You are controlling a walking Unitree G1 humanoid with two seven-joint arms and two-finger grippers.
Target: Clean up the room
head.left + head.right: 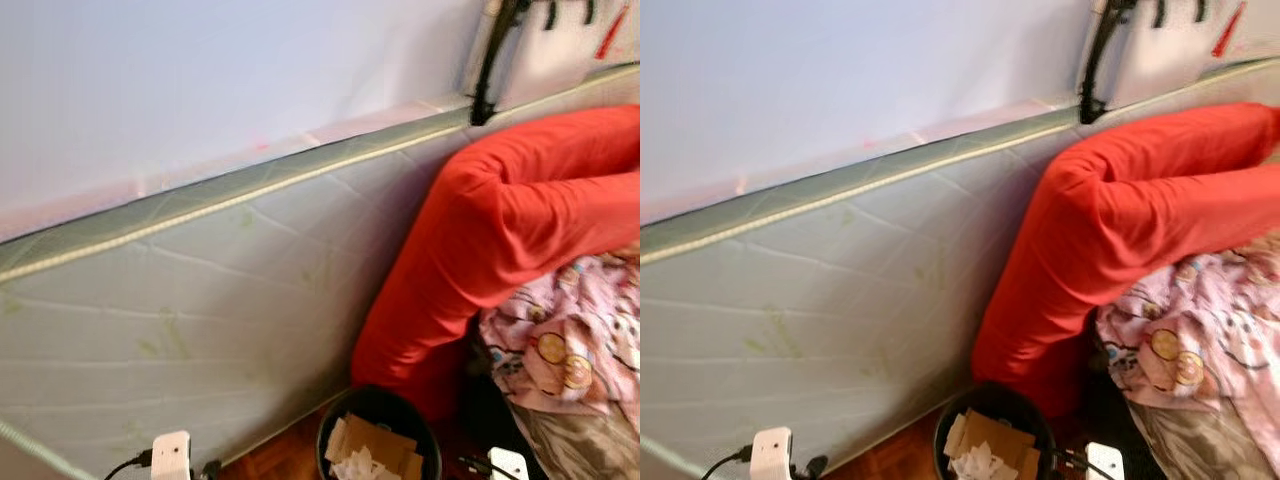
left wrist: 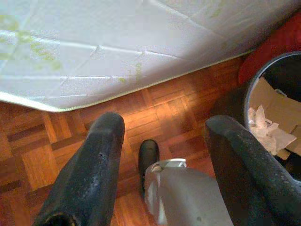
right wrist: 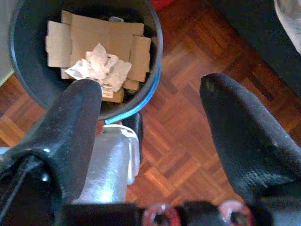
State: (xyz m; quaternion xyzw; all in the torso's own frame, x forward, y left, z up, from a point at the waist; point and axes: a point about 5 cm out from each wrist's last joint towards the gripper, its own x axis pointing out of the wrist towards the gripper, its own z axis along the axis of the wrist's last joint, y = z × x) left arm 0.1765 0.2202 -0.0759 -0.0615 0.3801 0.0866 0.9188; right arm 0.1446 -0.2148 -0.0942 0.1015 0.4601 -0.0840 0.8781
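Right wrist view, upper left of the frame: a black waste bin [image 3: 155, 61] stands on the parquet floor [image 3: 188, 141], holding flattened cardboard [image 3: 80, 40] topped with crumpled white paper [image 3: 99, 63]. The right gripper [image 3: 150, 117] hangs just beside the bin, its 2 black fingers spread wide with nothing between them. In the left wrist view the left gripper [image 2: 162, 141] is likewise spread and empty above the floor, the bin's rim at the right edge of the frame.

In the left eye view the bin [image 1: 335, 425] sits at bottom centre, close against a pale quilted mattress [image 1: 200, 300] leaning on the white wall [image 1: 200, 80] across the left and centre. A red bolster-like cushion [image 1: 500, 220] droops over the right side, its lower end coming down just behind the bin. A pink patterned blanket [image 1: 570, 340] lies bunched at the lower right, and a black strap-like thing [image 1: 490, 70] hangs at the upper right.

No loose litter can be made out on the floor near the grippers, so the step in hand looks like a search for the next item. To do it well, the robot would likely scan the floor beyond the bin, keep the bin within reach, and steer both arms away from the cushion and blanket.
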